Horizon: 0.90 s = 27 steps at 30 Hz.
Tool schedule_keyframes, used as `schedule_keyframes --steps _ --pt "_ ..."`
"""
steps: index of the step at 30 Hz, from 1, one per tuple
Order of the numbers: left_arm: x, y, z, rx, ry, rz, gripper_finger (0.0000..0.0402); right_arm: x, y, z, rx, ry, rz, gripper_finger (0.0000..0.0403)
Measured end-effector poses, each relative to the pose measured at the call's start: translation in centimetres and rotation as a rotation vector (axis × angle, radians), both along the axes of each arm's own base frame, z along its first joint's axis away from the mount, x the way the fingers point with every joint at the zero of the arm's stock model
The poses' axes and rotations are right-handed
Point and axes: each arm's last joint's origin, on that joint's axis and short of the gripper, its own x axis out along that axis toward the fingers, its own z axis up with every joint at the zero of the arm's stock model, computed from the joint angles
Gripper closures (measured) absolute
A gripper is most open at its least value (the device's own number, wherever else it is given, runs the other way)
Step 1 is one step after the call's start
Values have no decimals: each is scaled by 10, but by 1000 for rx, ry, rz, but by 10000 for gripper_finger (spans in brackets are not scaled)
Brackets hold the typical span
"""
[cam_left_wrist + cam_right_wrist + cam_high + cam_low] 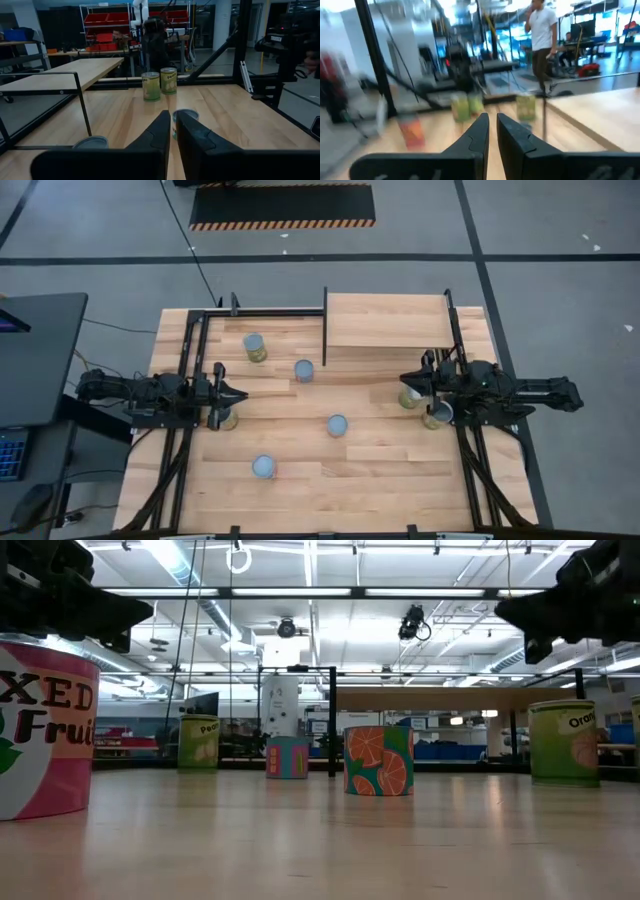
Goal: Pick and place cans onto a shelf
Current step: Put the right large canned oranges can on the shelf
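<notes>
Several small cans with silvery tops stand upright on the plank table: one (255, 347) at the far left, one (304, 370), one (337, 425) in the middle, and one (264, 468) nearer the front. One can (225, 418) stands beside my left gripper (240, 392). Two cans (410, 395) (437, 415) stand beside my right gripper (405, 385). The light-wood shelf (385, 320) sits at the far edge with a thin dark upright panel (325, 325) on its left side. Both grippers hover level above the table, shut and holding nothing (173, 122) (492, 125).
Black frame rails (190, 360) (460, 340) run along the table's left and right sides under the arms. A person (540, 30) stands in the room beyond the table. Bare planks (380, 470) lie at the front right.
</notes>
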Motion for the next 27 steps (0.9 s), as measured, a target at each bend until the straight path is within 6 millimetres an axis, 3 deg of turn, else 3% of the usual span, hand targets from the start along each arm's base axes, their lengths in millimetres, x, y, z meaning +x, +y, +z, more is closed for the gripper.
schedule_keyframes --steps 3,7,11,19,27 --pt "0 0 0 0 0 0 363 -1 0 5 157 -71 22 360" --pt "0 0 0 0 0 0 363 -3 -2 11 204 -145 -27 360" --pt "0 0 0 0 0 0 363 -2 -1 21 265 -114 -7 360" --pt "0 0 0 0 0 0 363 11 7 75 186 240 42 360" --pt "0 0 0 0 0 0 363 59 23 122 86 653 113 332"
